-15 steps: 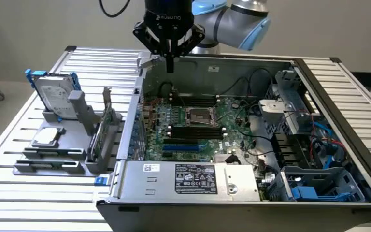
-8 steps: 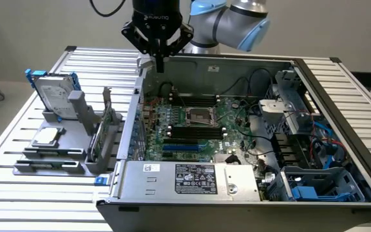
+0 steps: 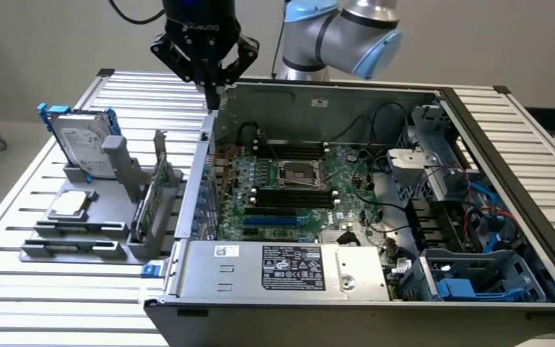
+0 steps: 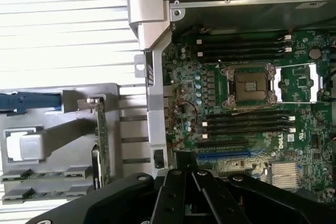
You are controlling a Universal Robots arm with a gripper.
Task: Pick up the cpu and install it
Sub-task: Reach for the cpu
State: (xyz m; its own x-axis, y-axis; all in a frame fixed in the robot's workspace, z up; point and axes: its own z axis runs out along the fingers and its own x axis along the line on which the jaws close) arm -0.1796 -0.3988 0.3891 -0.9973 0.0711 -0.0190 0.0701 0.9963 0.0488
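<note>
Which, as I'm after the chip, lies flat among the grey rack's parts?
The small silvery square cpu; the silver hard drive with blue brackets and the green card stand on edge.

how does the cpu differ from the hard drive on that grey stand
Size: the cpu is far smaller than the hard drive. Pose: the cpu lies flat, while the hard drive stands upright on its edge. Look: the hard drive carries blue brackets; the cpu is a plain square with none. Both are silvery and sit on the grey stand, outside the computer case.
</note>
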